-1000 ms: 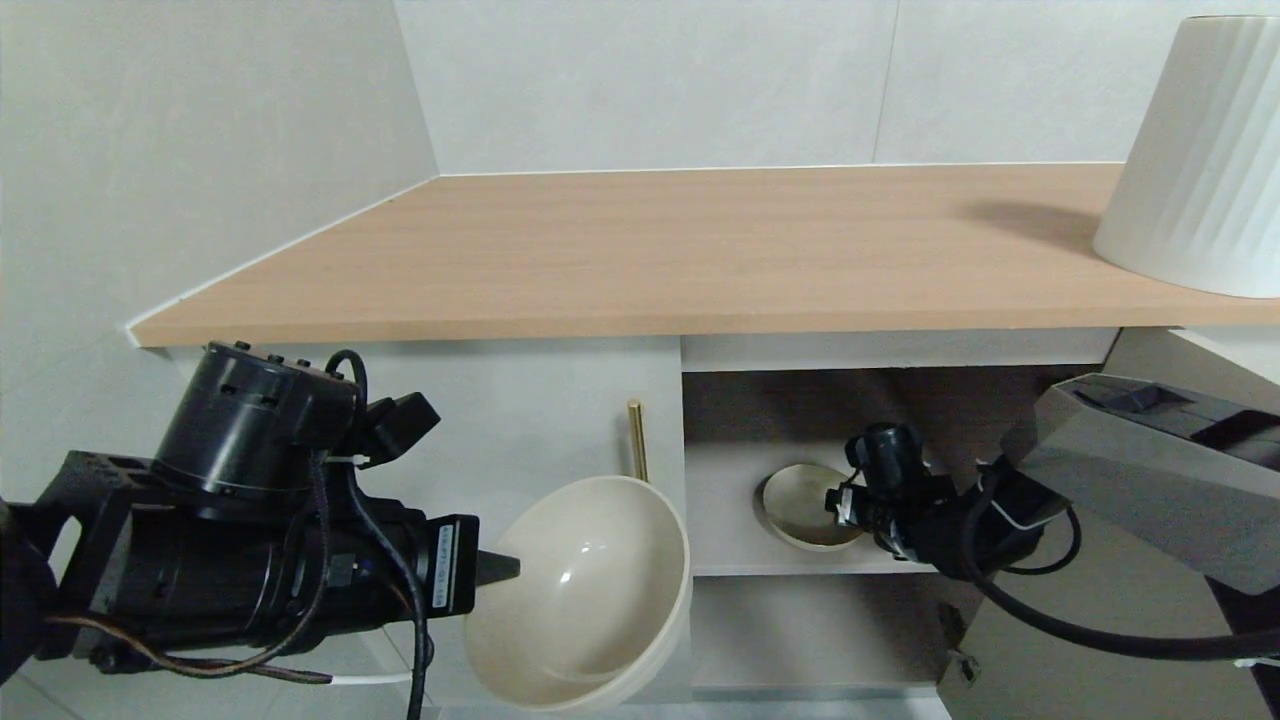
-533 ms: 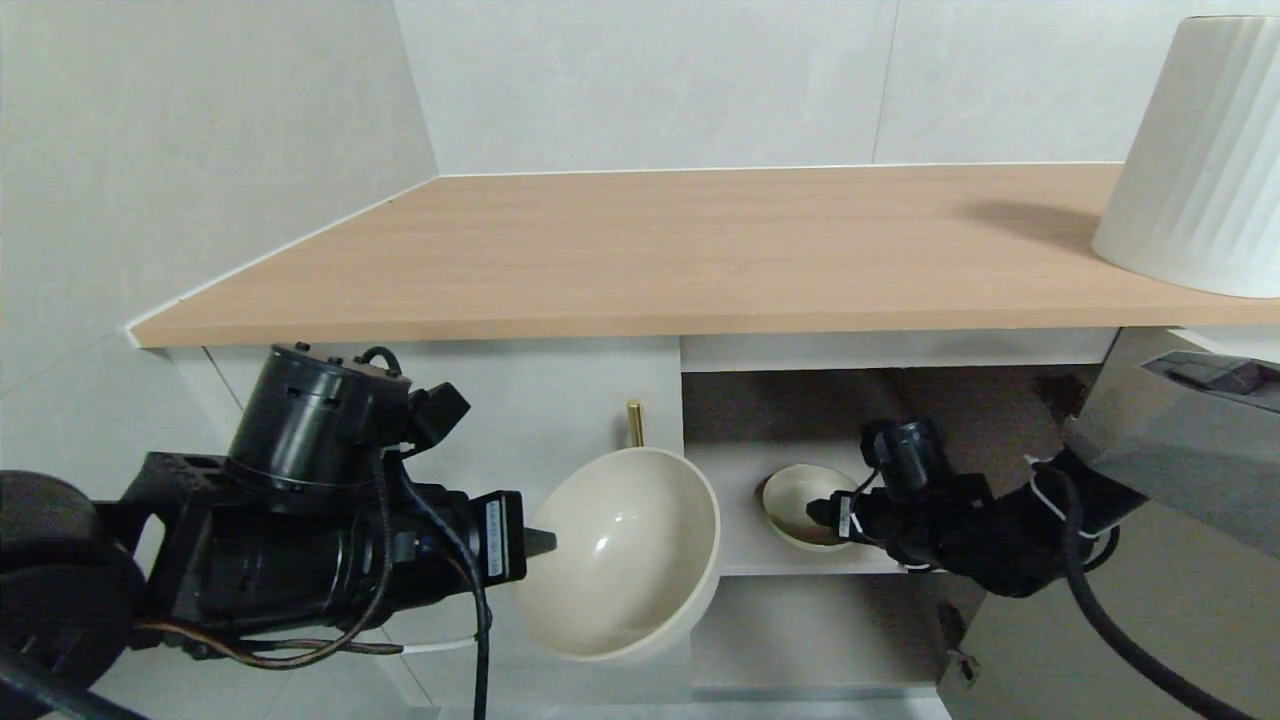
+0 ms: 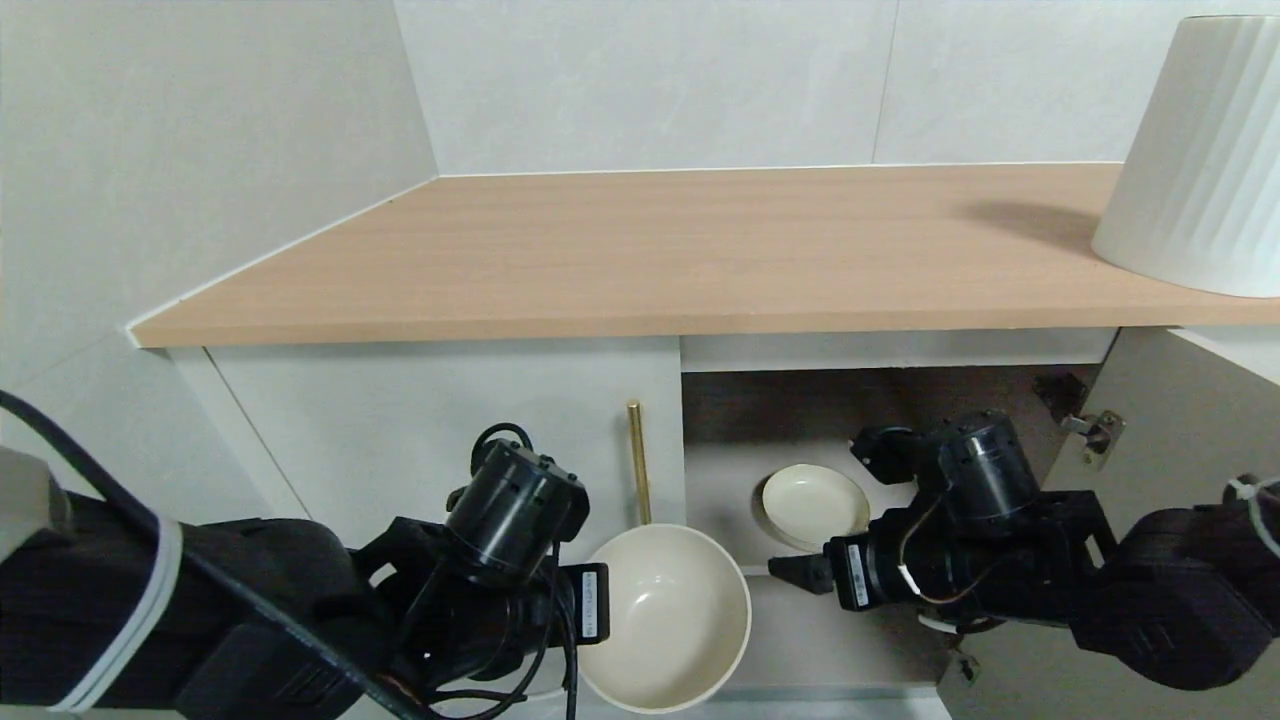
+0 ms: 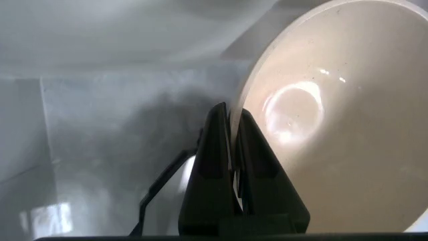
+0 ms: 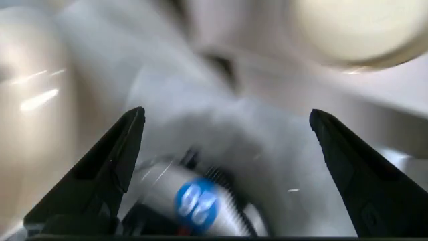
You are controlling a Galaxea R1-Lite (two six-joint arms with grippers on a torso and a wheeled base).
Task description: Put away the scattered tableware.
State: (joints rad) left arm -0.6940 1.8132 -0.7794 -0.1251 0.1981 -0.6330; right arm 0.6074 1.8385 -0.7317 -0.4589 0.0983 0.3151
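A large cream bowl (image 3: 665, 615) hangs low in front of the cabinet, beside the open compartment. My left gripper (image 3: 592, 615) is shut on its rim; the left wrist view shows both fingers (image 4: 214, 144) pinching the thin edge of the bowl (image 4: 334, 114). A small cream plate (image 3: 815, 505) lies on the shelf inside the open cabinet (image 3: 720, 500). My right gripper (image 3: 790, 572) is open and holds nothing, just outside the shelf's front edge, below the plate. In the right wrist view its gripper (image 5: 227, 117) stands wide, with the plate (image 5: 354, 30) beyond it and the bowl (image 5: 27, 67) to one side.
A gold handle (image 3: 634, 460) runs down the shut cabinet door left of the opening, just above the bowl. The open door (image 3: 1180, 420) stands at the right with its hinge (image 3: 1095, 432). A white ribbed lampshade (image 3: 1200, 160) sits on the wooden countertop (image 3: 650, 250).
My left arm carried the bowl down and right, toward the open compartment. My right gripper drew back out of the shelf, leaving the plate lying there.
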